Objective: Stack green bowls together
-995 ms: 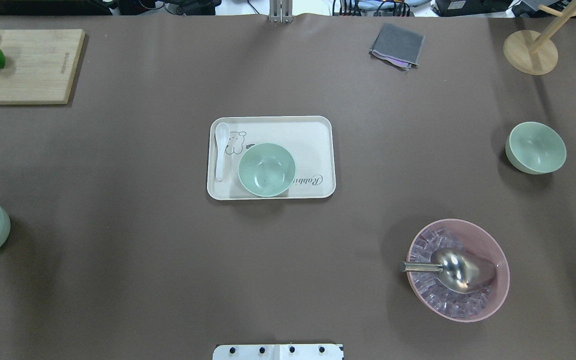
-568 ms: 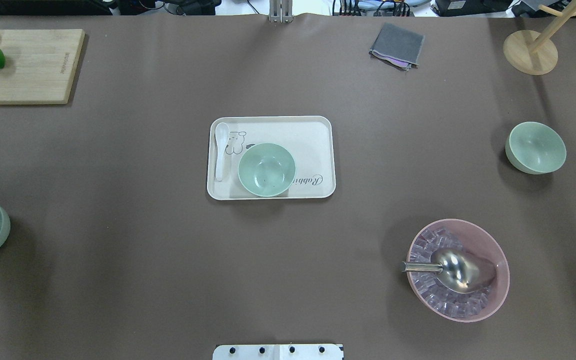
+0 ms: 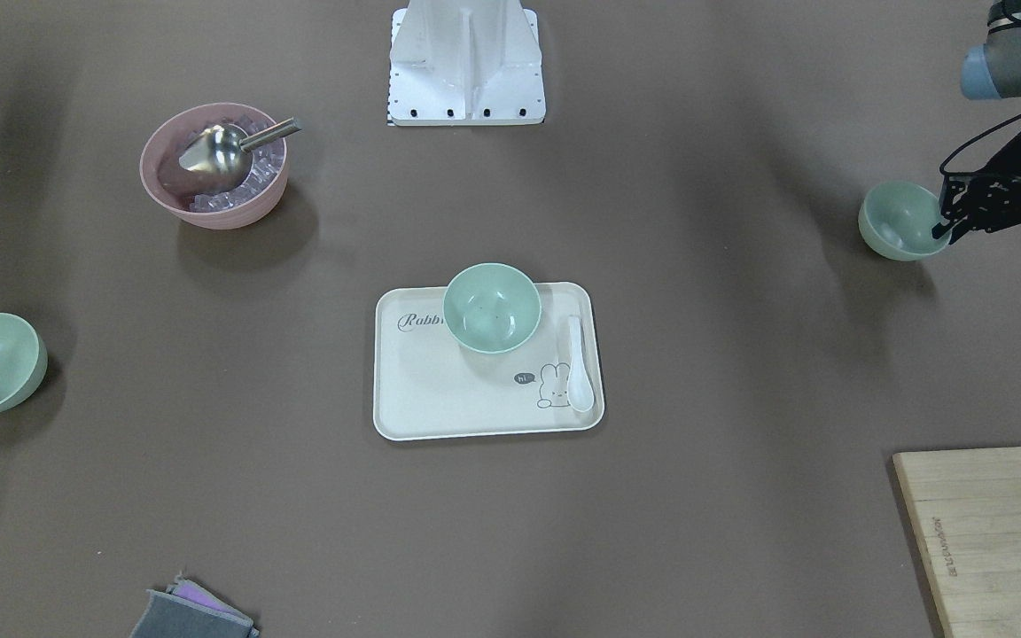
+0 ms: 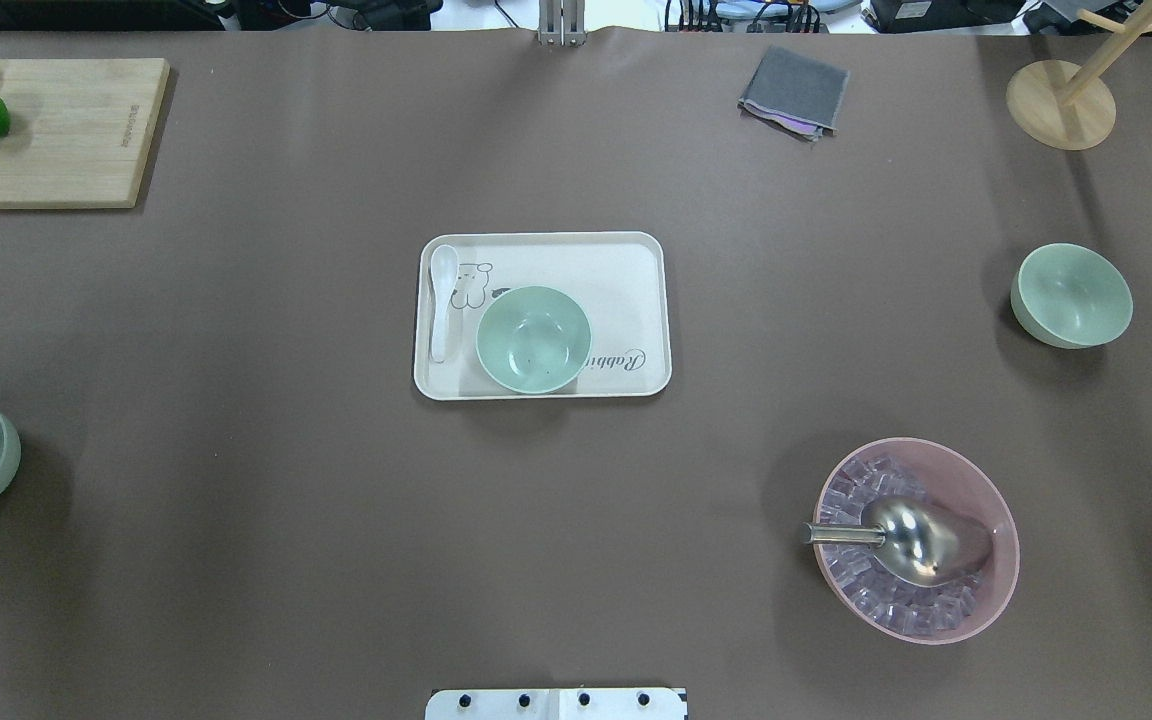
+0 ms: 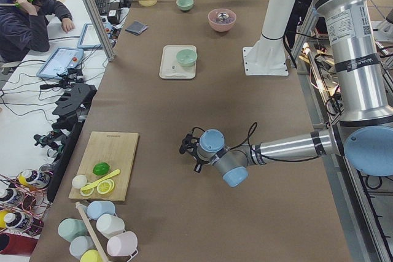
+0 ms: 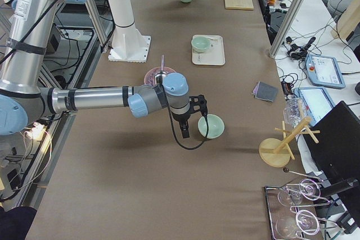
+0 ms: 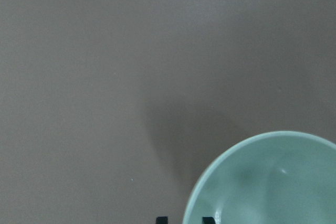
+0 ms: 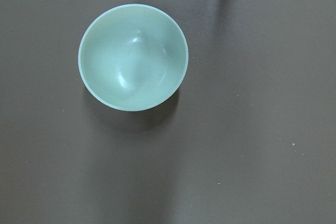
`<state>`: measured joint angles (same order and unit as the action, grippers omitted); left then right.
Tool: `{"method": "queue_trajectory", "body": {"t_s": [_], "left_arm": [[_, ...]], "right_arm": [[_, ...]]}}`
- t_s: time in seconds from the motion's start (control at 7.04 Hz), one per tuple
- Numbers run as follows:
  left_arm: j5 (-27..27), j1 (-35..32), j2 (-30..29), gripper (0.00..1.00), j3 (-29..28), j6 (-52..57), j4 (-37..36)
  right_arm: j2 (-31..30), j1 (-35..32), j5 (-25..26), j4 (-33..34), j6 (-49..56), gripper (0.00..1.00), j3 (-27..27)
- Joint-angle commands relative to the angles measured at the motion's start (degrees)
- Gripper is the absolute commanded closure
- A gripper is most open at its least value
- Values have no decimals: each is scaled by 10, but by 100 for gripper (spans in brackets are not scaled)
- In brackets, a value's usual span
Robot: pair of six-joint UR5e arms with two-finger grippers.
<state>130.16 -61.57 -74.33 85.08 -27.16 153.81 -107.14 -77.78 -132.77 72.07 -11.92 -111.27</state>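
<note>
Three pale green bowls show. One (image 4: 533, 340) stands on the white tray (image 4: 636, 260) mid-table. One (image 4: 1071, 295) stands far right; the right wrist view (image 8: 134, 56) looks straight down on it from well above. My right gripper (image 6: 188, 127) shows only in the exterior right view, beside that bowl; it is open. The third bowl (image 3: 900, 220) is at the table's left edge. My left gripper (image 3: 943, 232) is closing on its rim, one finger inside and one outside, as the left wrist view (image 7: 185, 220) shows.
A pink bowl (image 4: 916, 540) with ice cubes and a metal scoop stands front right. A white spoon (image 4: 441, 300) lies on the tray. A cutting board (image 4: 56, 130) with fruit, a grey cloth (image 4: 796, 90) and a wooden stand (image 4: 1061, 105) line the far edge.
The dark fingertip of my left gripper at the overhead view's left edge has slid out of sight. The shadow beside the left bowl has drawn in closer to it. The bowls have not shifted.
</note>
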Motion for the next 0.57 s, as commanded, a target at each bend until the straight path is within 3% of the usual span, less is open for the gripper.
{"method": "queue_trajectory", "body": {"t_s": [0.0,0.14,0.43], "left_arm": [[0,0,0,100,3,0,1],[4,0,-1,100,9,-1,0],[124,-5,-11,100,67,-30,-17]], "right_arm": [[0,0,0,0,1,1,0],[0,0,0,0,1,1,0],[0,0,-1,1,1,0,0]]}}
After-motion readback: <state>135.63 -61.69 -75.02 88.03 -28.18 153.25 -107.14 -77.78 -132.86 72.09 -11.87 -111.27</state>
